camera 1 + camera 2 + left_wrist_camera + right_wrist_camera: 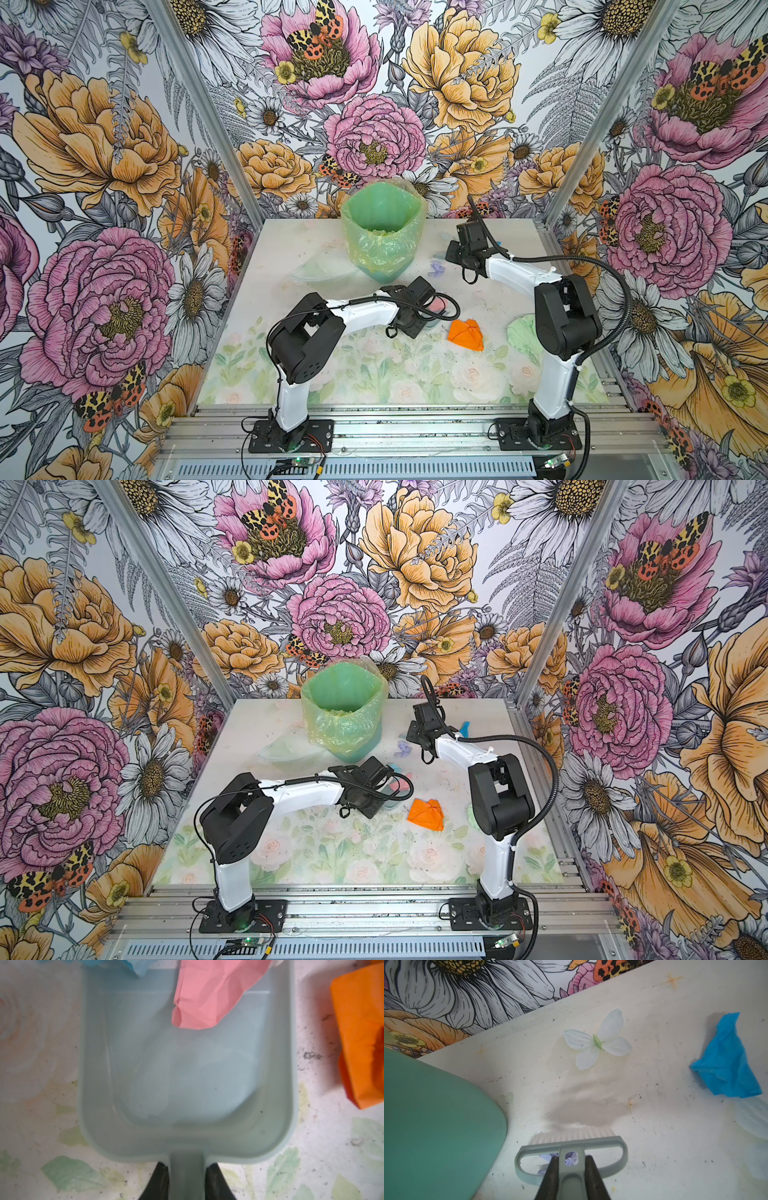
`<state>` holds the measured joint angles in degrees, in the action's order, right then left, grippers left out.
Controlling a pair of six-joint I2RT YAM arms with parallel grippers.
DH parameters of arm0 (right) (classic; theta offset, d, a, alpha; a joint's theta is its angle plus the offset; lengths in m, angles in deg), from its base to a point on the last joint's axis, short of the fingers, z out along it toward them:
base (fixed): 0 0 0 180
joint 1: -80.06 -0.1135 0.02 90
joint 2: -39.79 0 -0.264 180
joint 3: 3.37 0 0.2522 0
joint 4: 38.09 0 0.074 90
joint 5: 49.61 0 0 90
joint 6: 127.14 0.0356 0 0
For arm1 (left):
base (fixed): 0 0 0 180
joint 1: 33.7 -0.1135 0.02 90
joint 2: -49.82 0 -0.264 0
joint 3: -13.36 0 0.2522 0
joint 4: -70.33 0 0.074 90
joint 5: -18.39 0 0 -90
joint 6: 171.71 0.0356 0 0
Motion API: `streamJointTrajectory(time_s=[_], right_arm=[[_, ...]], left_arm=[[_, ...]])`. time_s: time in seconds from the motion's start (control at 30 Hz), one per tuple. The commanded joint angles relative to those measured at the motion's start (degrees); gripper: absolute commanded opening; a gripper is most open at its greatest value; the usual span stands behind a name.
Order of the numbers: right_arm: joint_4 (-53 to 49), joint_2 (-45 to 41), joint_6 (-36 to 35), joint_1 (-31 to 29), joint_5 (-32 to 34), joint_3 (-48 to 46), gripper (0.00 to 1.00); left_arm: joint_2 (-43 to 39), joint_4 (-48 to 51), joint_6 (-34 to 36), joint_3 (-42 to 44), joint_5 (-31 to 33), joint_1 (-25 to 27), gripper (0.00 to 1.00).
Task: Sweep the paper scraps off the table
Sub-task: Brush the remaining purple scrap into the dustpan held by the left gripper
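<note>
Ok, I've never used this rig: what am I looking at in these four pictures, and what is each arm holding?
A left arm and a right arm stand at the near edge of the table. Both top views look down on the whole scene from one camera head. The other two pictures come from cameras on the wrists. The left end effector is shut on the handle of the dustpan; a pink scrap lies at its mouth. The right end effector is shut on the brush, near the green bin. An orange scrap and a blue scrap lie loose on the table.
</note>
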<state>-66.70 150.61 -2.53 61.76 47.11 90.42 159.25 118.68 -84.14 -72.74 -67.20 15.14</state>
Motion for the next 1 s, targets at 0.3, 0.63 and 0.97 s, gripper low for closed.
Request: streamJointTrajectory(time_s=[0.3,0.63,0.97], right_arm=[[-0.5,-2.3,-4.0,-1.0,0.6,-3.9,0.00],[-2.0,-7.2,-4.1,-2.7,-0.8,-10.2,0.00],[-5.2,-13.7,-4.4,-6.0,-1.0,-14.7,0.00]], left_arm=[[-0.1,-0.7,0.1,-0.8,-0.8,-0.1,0.19],[0.6,-0.8,0.2,-1.1,-0.8,-0.1,0.18],[0.9,-0.9,0.1,-1.0,-0.9,-0.1,0.18]])
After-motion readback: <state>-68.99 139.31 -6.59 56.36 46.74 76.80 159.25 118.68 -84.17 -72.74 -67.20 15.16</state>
